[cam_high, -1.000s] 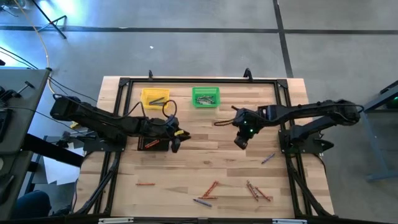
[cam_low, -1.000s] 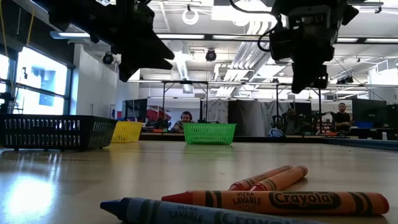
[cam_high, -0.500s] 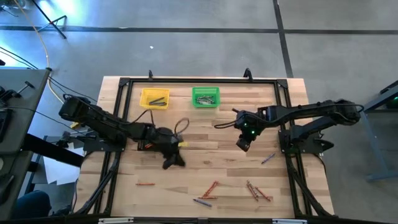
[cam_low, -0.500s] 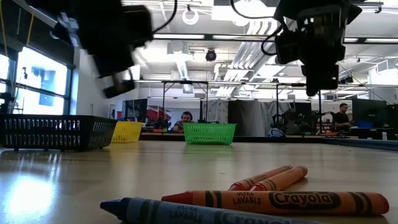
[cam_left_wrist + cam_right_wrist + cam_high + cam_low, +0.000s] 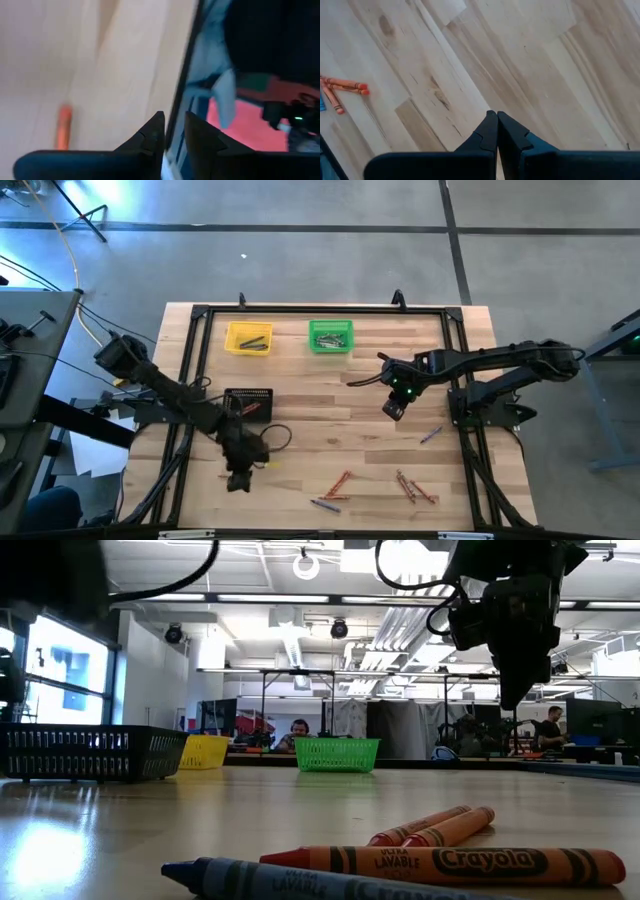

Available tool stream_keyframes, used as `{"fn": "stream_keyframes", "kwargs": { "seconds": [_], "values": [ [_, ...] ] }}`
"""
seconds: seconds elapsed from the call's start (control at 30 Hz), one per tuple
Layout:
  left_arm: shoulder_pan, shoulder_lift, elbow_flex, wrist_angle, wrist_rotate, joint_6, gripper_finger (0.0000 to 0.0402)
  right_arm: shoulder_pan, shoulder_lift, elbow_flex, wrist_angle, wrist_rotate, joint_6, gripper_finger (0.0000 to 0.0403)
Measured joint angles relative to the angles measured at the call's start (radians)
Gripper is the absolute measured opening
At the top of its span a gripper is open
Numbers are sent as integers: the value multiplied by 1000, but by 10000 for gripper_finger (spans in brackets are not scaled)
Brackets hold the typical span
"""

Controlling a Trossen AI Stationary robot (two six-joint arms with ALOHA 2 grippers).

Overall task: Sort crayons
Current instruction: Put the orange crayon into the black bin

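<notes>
Crayons (image 5: 340, 481) lie scattered on the near part of the table (image 5: 330, 380); more sit in the yellow bin (image 5: 249, 338) and green bin (image 5: 331, 336) at the far edge. One orange crayon (image 5: 63, 127) lies beside the left gripper (image 5: 172, 132), whose fingers stand slightly apart, holding nothing, near the table's left front. Right gripper (image 5: 497, 131) clenched, empty, over bare wood right of centre.
</notes>
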Motion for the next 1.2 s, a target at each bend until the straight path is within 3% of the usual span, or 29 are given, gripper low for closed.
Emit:
{"fn": "stream_keyframes", "kwargs": {
  "seconds": [0.17,0.3,0.5,0.67,0.87,1.2],
  "values": [
    [-111,0,52,-194,-89,-10,35,0,0,0,0,15,-20,0],
    [-167,0,59,-218,-201,-8,24,0,0,0,1,61,-34,0],
    [-191,0,59,-262,-289,-16,24,0,0,0,1,62,-34,0],
    [-190,19,59,-300,-305,-17,34,0,0,0,1,62,-42,0],
    [-185,65,59,-230,-352,-14,41,0,0,0,3,62,-42,0],
    [-174,99,59,-204,-340,-98,60,0,0,0,10,95,-60,0]
  ]
}}
